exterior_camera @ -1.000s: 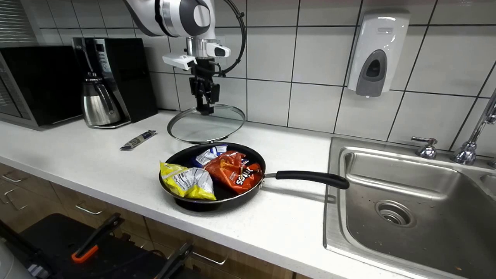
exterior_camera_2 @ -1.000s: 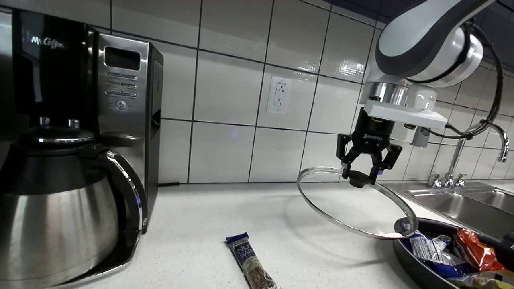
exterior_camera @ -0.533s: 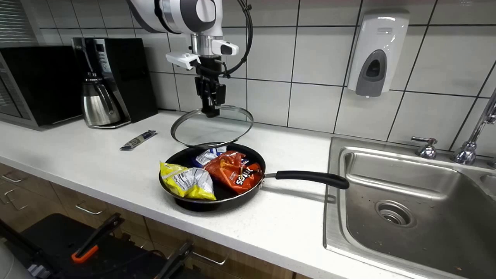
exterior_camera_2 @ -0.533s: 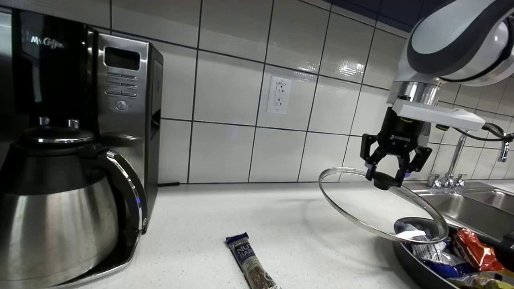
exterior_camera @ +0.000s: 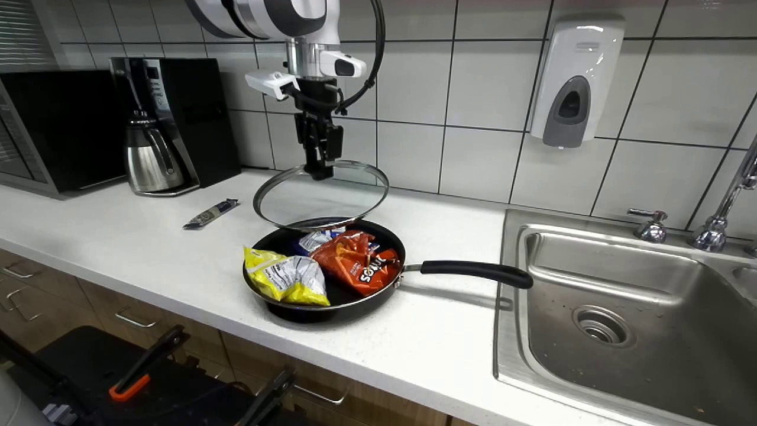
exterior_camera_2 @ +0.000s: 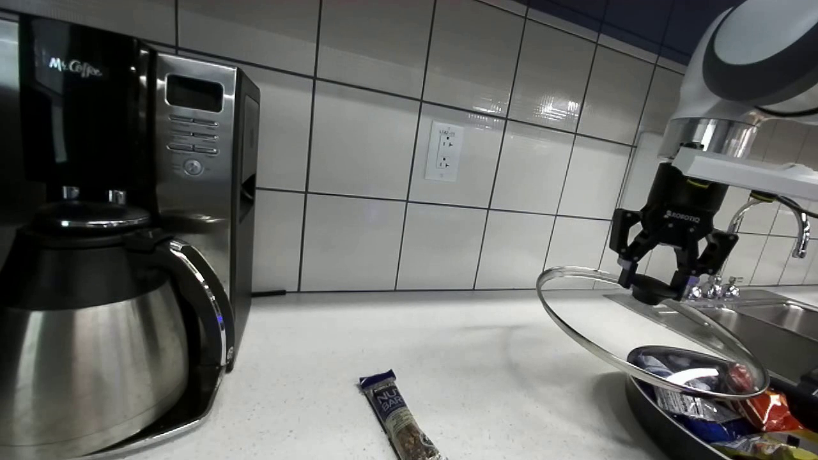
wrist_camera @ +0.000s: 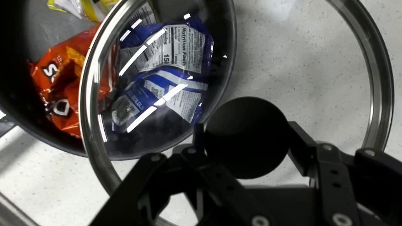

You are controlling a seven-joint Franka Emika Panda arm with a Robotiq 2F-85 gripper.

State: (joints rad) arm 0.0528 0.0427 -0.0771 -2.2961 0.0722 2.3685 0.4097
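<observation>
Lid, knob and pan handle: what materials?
Lid: probably glass, glossy; see-through with bright glare streaks. Its rim: polished metal, likely steel, from silvery highlights. Knob: matte black, maybe plastic; no metallic shine. Pan handle: smooth black, low sheen; plastic or rubber, can't tell which.

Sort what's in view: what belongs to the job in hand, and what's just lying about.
In the job, it appears:
Robotiq gripper
glass lid, held by its knob
frying pan, holding Doritos bag, blue snack bag, yellow snack bag

Just nearby:
nut bar
Mr. Coffee coffee maker
wall-mounted soap dispenser
</observation>
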